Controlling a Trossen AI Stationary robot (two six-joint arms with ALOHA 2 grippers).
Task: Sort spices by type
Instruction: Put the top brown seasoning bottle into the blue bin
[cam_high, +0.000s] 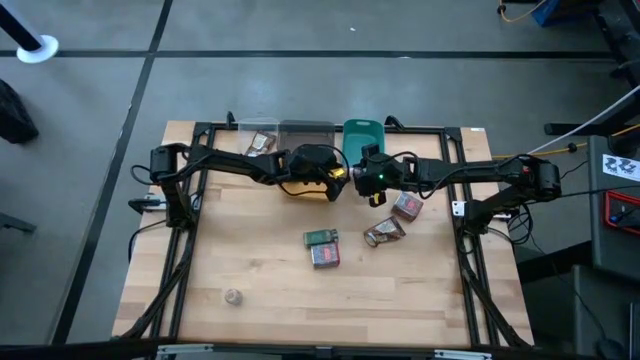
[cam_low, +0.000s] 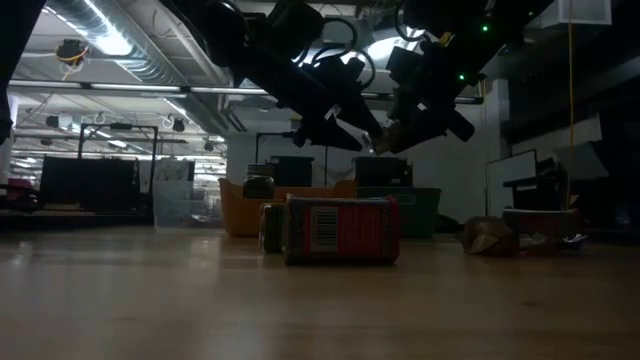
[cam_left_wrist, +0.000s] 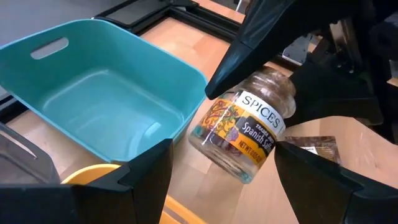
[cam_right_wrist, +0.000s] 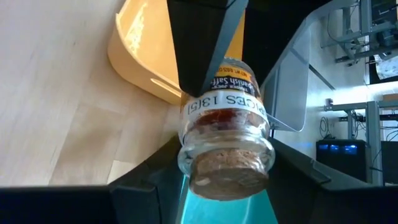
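A glass spice jar (cam_left_wrist: 242, 134) with a cork stopper (cam_right_wrist: 227, 165) and a saffron label is held in the air between both arms, above the far middle of the table, beside the teal tray (cam_left_wrist: 93, 93). My right gripper (cam_right_wrist: 227, 155) is shut on its stopper end. My left gripper (cam_left_wrist: 224, 146) is open, one finger on each side of the jar's base end; a strip of teal tray shows between one finger and the glass. In the high view the two grippers meet at the jar (cam_high: 350, 177). My right gripper pinches the jar at its neck (cam_right_wrist: 186, 146), just below the cork, between its two fingers. It comes slanting down from the table's right, along the jar's length. The jar is lifted clear and tilted, base end pointing toward my left gripper.
On the table lie a red box (cam_high: 326, 256), a jar on its side (cam_high: 320, 237), a brown packet (cam_high: 383, 233), another red box (cam_high: 407, 207) and a small tin (cam_high: 233, 296). Clear (cam_high: 262, 143), grey (cam_high: 305, 132), teal (cam_high: 362, 133) and yellow (cam_high: 310, 188) trays line the far edge.
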